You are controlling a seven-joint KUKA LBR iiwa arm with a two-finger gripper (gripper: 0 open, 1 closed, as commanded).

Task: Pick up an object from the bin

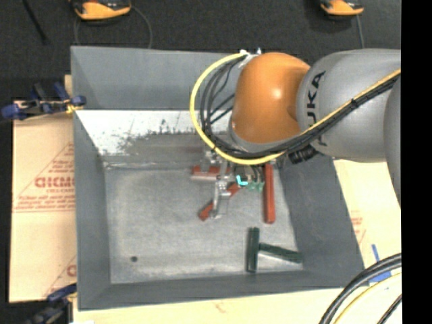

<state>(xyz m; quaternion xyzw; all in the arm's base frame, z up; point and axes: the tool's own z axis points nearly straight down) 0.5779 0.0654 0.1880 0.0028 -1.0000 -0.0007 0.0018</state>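
Observation:
My gripper [209, 193] hangs under the orange wrist cover over the middle of the bin, toward its back wall. It stands open, its two silver fingers [217, 200] spread apart above red-brown pieces lying in the bin. A long red-brown stick [268, 196] lies just to the right of the gripper, pointing front to back. A small teal piece [252, 183] sits between the gripper and the stick, partly hidden by the wrist. A dark green L-shaped piece [259, 250] lies toward the front right corner.
The arm and its cables cover the back right of the bin. The left half of the bin floor is bare grey metal with a small dark speck [133, 259] near the front left.

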